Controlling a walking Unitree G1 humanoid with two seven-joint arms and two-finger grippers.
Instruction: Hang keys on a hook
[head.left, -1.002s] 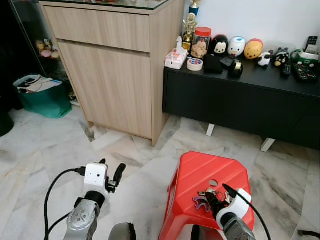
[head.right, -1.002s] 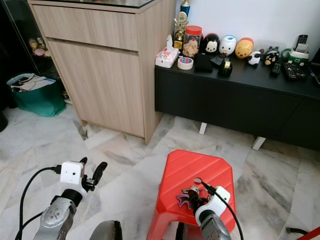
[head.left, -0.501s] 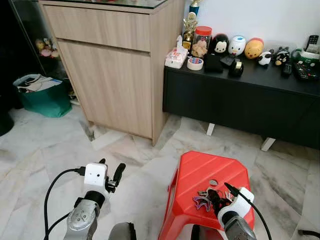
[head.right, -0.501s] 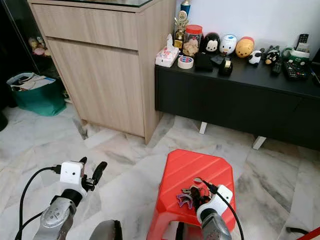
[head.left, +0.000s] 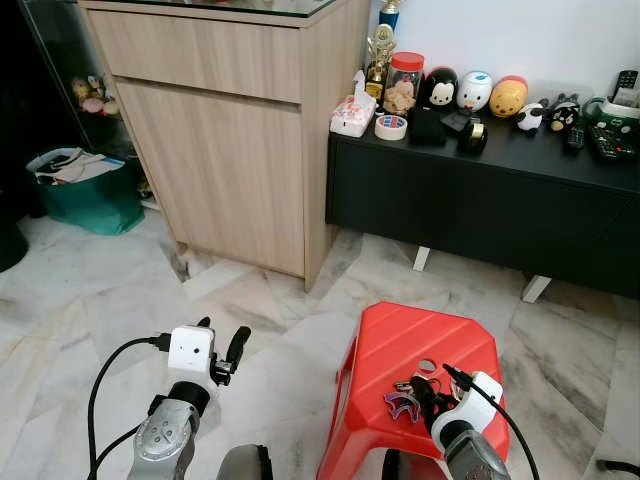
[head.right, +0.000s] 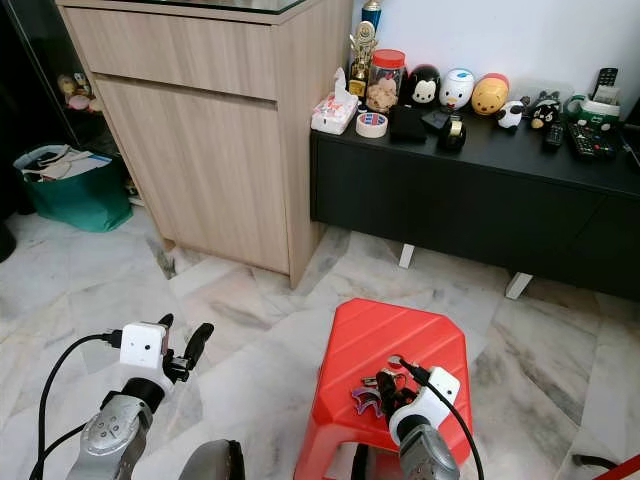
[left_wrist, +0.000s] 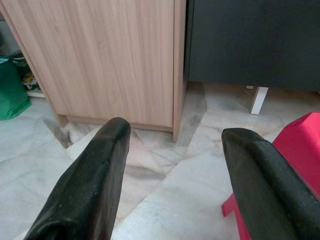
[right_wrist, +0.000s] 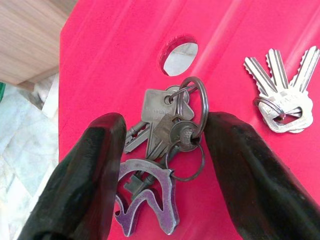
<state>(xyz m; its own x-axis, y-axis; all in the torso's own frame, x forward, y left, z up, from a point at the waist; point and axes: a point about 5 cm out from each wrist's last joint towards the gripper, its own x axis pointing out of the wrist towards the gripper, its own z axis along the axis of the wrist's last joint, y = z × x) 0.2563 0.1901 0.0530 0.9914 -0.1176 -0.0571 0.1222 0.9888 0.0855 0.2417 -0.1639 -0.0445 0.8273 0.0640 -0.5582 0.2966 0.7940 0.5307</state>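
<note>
Right pincer (right_wrist: 165, 165) spread wide, straddling dark key bunch on steel ring (right_wrist: 170, 125) atop red plastic stool (head.left: 400, 350), nothing gripped, left pincer (left_wrist: 172, 165) wide open, empty, above marble floor (head.left: 80, 290)

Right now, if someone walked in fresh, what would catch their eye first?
The bright red stool on the pale marble floor stands out most. On its top lies a bunch of keys, with the right end effector open around it and a second set of silver keys beside. Behind, a row of cartoon figurines lines the black cabinet.
</note>
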